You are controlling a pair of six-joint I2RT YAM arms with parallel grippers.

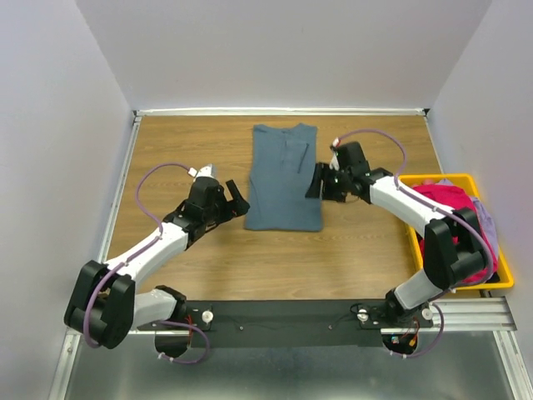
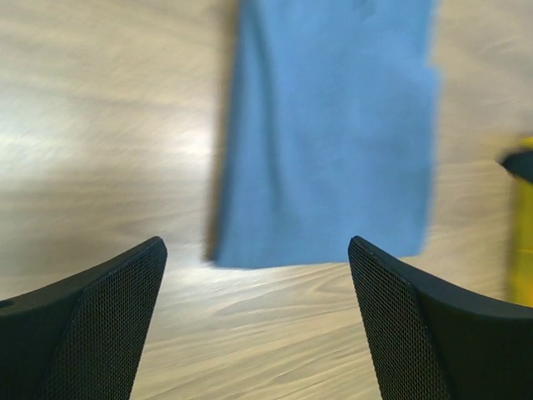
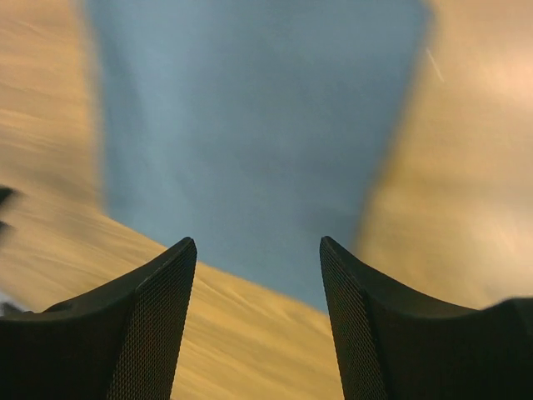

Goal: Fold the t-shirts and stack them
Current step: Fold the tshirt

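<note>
A slate blue-grey t-shirt (image 1: pixel 284 177) lies folded into a long narrow strip in the middle of the table, collar at the far end. It fills the upper part of the left wrist view (image 2: pixel 333 125) and of the right wrist view (image 3: pixel 250 125). My left gripper (image 1: pixel 239 202) hovers just left of its near corner, jaws wide open and empty (image 2: pixel 256 250). At the strip's right edge my right gripper (image 1: pixel 315 182) stands open with the shirt's edge and bare wood showing between its fingers (image 3: pixel 258 250). A magenta-pink t-shirt (image 1: pixel 450 208) and a pale grey-blue one (image 1: pixel 485 223) lie bunched in the bin.
A yellow plastic bin (image 1: pixel 421 178) stands at the right edge of the table, under my right forearm; its edge shows in the left wrist view (image 2: pixel 525 233). White walls close off the wooden table (image 1: pixel 183 150) at the back and sides.
</note>
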